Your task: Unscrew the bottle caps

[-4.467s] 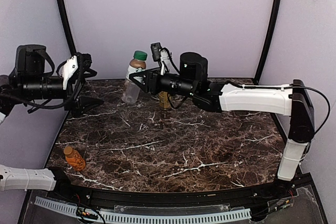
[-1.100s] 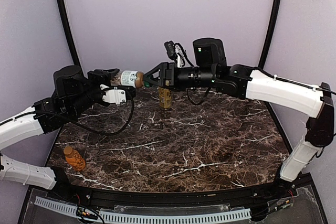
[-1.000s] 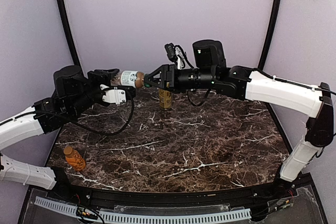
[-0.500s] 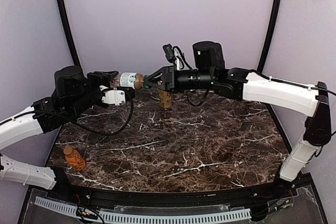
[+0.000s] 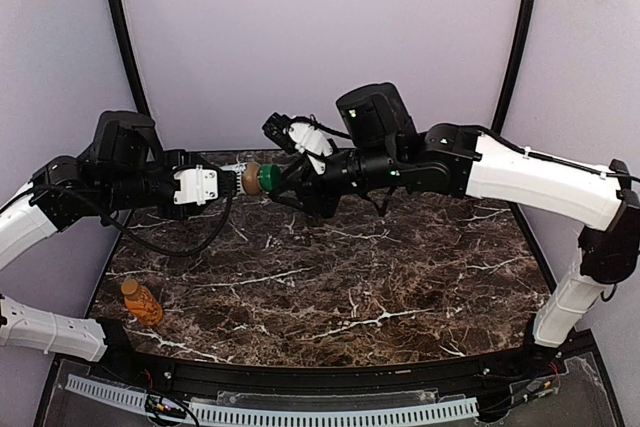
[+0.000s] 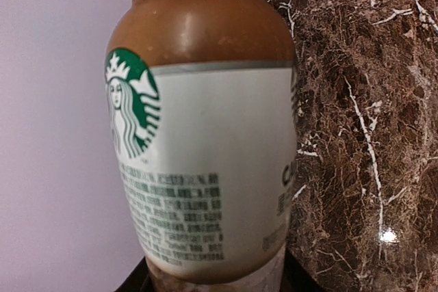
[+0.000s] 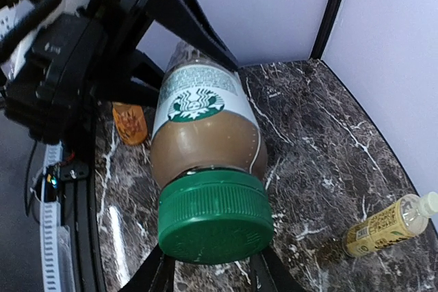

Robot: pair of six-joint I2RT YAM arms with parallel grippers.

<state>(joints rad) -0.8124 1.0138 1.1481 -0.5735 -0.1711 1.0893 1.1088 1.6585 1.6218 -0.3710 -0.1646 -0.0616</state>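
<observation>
While both arms meet above the back of the marble table [image 5: 400,287], left gripper [image 5: 226,180] clamps the white-labelled bottle [image 6: 205,155] level; right gripper [image 5: 273,183] is pinched on its green cap [image 7: 214,215]. Judgement: keep the left grip rigid and twist along the bottle's axis. Since half a second back: right wrist rolled, jaws narrower, bottle lower over the table.

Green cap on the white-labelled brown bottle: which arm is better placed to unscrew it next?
Right: the right gripper grips the green ribbed plastic cap, while the left gripper clamps the white-labelled brown bottle, steadying it.
</observation>
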